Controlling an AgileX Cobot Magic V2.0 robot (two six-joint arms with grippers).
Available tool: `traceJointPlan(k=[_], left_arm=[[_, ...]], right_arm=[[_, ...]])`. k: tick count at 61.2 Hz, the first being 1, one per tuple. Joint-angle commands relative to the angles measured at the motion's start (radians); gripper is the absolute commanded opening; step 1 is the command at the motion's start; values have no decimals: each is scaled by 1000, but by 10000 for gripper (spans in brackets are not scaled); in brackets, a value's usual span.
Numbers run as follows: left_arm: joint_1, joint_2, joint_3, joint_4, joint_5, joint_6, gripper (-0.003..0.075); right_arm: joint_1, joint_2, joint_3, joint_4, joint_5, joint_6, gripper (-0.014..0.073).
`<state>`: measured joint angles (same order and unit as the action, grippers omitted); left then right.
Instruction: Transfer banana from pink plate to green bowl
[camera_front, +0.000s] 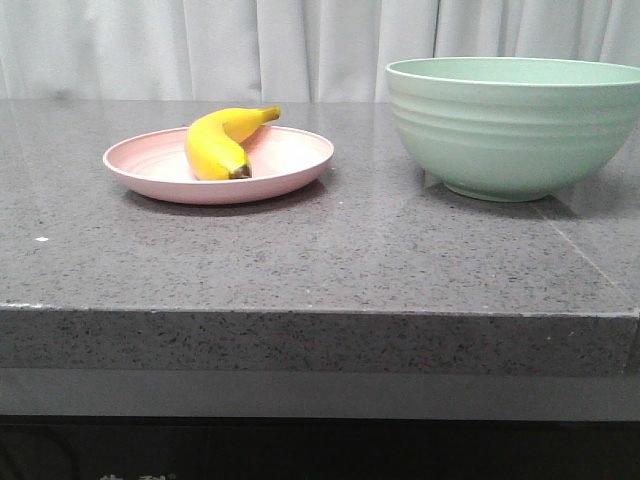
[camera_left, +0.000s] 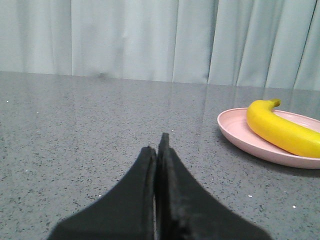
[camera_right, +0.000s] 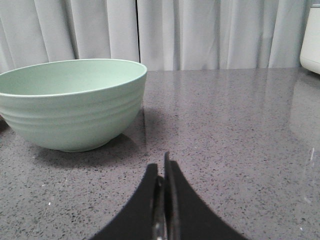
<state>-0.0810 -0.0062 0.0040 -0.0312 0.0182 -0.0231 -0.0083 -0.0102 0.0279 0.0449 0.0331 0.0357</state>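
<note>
A yellow banana (camera_front: 222, 143) with a dark tip lies on the pink plate (camera_front: 290, 165) at the left of the grey counter. The pale green bowl (camera_front: 512, 125) stands empty-looking at the right, its inside mostly hidden in the front view. Neither gripper shows in the front view. My left gripper (camera_left: 157, 147) is shut with nothing in it, low over the counter, well short of the plate (camera_left: 240, 135) and the banana (camera_left: 280, 129). My right gripper (camera_right: 161, 167) is also shut and empty, a short way from the bowl (camera_right: 72, 102).
The grey speckled counter (camera_front: 330, 260) ends in a thick front edge. White curtains (camera_front: 300, 45) hang behind it. A white object (camera_right: 311, 40) stands at the far side of the counter in the right wrist view.
</note>
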Motion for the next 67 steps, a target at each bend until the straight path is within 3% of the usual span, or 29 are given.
traceJointPlan(k=[1, 47, 56, 67], left_arm=[[-4, -24, 4, -7, -88, 2, -18], [-4, -24, 0, -5, -126, 2, -18], [-4, -12, -66, -11, -98, 2, -18], [-4, 54, -257, -11, 21, 2, -18]], right_arm=[[-2, -24, -4, -12, -86, 0, -69], [-2, -23, -9, -15, -106, 0, -69], [-2, -23, -81, -16, -74, 0, -69], [-2, -14, -235, -58, 55, 0, -69]])
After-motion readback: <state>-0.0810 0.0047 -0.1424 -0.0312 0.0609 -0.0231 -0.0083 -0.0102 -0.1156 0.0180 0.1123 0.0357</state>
